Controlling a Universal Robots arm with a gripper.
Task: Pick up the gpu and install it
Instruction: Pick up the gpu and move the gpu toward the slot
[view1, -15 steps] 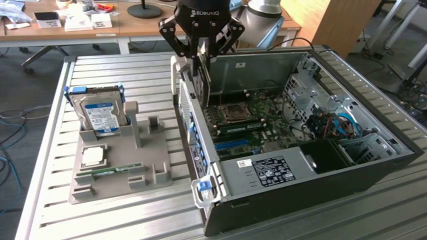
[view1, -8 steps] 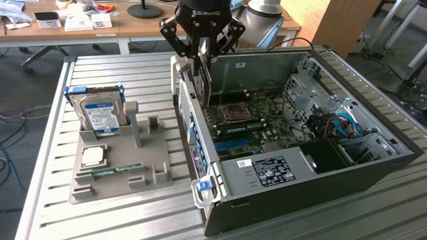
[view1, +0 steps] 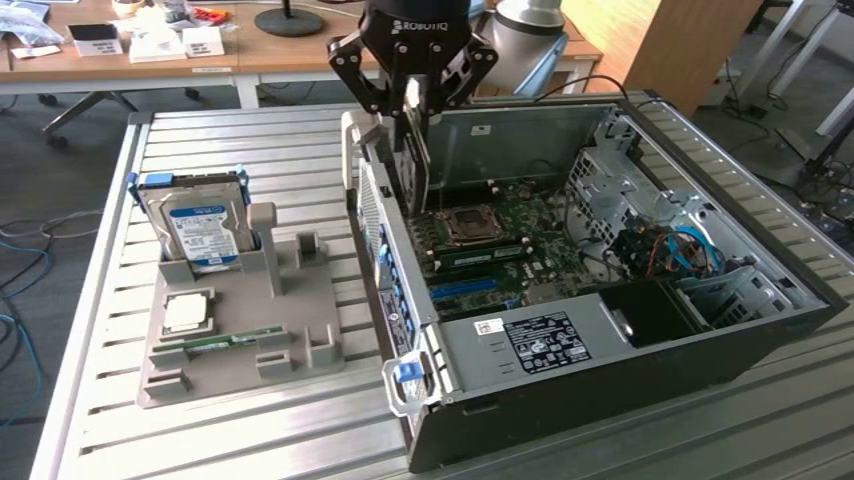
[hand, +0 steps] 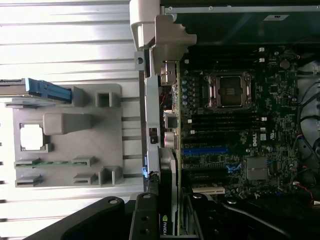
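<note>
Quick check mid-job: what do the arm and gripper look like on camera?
The gripper is black, with hinged, bolted linkage fingers and white Robotiq lettering on its body. The arm is rounded silver-grey metal.

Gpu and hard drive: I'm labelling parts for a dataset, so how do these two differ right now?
The gpu hangs clamped in the tool over the open computer case; the hard drive stands in the gray holder. The gpu looks thin and dark, seen edge-on; the hard drive is a thicker silver block with a blue-white label. Both stand upright.
</note>
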